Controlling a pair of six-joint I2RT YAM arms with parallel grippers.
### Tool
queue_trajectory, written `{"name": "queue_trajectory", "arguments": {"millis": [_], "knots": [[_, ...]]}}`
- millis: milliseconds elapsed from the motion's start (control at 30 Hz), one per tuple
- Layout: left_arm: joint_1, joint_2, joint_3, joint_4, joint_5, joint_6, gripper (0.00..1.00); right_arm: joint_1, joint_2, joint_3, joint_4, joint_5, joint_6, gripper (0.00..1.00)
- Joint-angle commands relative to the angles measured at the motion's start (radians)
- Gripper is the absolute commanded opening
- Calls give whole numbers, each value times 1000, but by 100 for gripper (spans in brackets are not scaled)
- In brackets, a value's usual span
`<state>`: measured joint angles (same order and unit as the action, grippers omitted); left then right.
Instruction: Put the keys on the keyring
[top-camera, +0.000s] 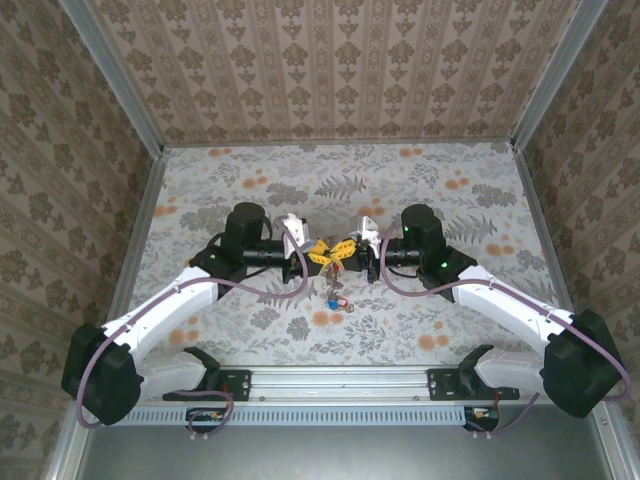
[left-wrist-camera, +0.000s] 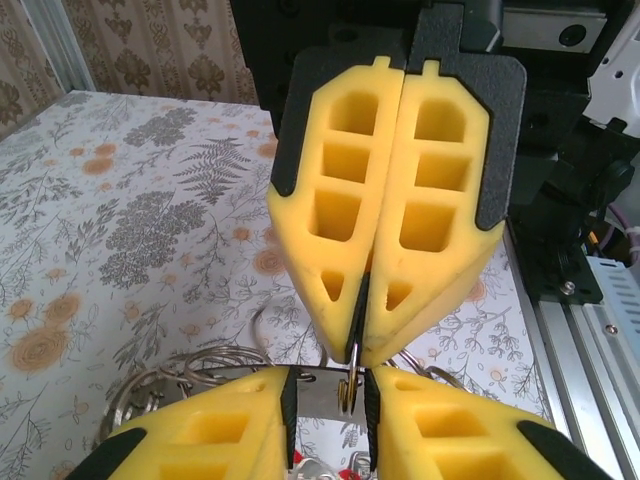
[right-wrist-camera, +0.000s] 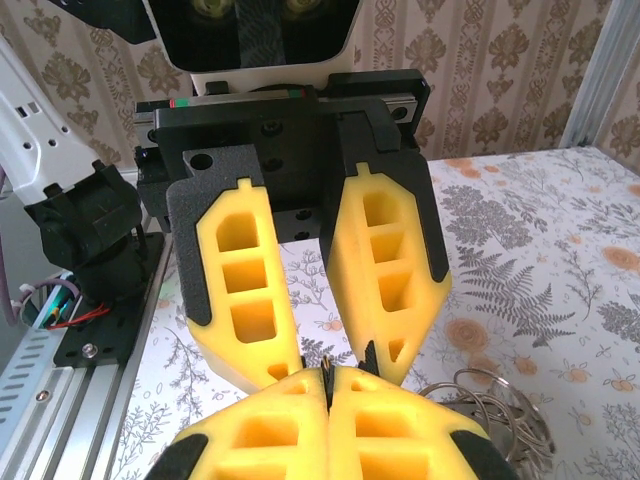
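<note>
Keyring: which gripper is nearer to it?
Right. The right gripper is shut on the keyring, pinching its wire. The left gripper faces it tip to tip, jaws slightly apart either side of the wire.

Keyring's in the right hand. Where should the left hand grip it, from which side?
Probably the bare arc of the keyring jutting below the right hand's shut tips, approached head-on from opposite. The wire stands edge-on to the left hand, so it would close on the ring's flat sides.
</note>
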<state>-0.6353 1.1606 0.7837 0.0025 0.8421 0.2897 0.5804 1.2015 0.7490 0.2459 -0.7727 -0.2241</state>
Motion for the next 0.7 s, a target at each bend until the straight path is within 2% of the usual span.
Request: {"name": "queue_trajectory", "arguments": {"millis": [0,200,267,433,467,667], "knots": [[-14,-9,32,-8,34,27,22,1,5,10,61,-53,5,0],[-15,0,51,-86,-4,75,0,1,2,7,30,-46,-31,0],[-16,-9,57,-118,-31,92,0,1,-7,12,-47,-21,-96,0],[-17,-45,92,-236,-102,154,0,1,-27,76,-364,70,-338,24],[-18,-45,107,-270,-113,168,0,1,-25,94,-416,84,-367,26],[-39,1,201,-438,-181,242,0,4,7,169,-561,113,-441,27]]}}
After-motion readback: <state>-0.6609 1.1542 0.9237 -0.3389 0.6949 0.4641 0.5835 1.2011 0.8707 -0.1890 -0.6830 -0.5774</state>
